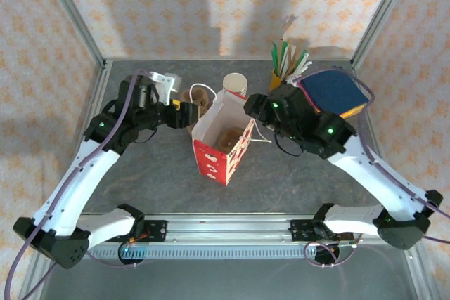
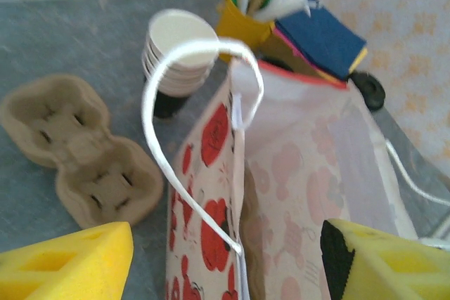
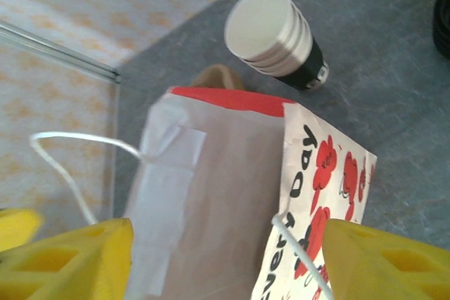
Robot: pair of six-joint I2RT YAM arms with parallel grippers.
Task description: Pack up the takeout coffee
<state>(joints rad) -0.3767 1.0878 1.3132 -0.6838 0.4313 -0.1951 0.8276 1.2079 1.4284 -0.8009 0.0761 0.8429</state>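
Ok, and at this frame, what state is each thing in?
takeout coffee cup: upright on the table, outside the bag.
paper bag: standing, mouth open.
cup carrier: flat on the table, empty.
yellow mug: upright, full of sticks.
left fingers: open, at the bag's rim.
right fingers: open, over the bag's mouth.

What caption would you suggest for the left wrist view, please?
Yellow fingers spread either side of the red-printed paper bag, takeout coffee and pulp cup carrier beyond.
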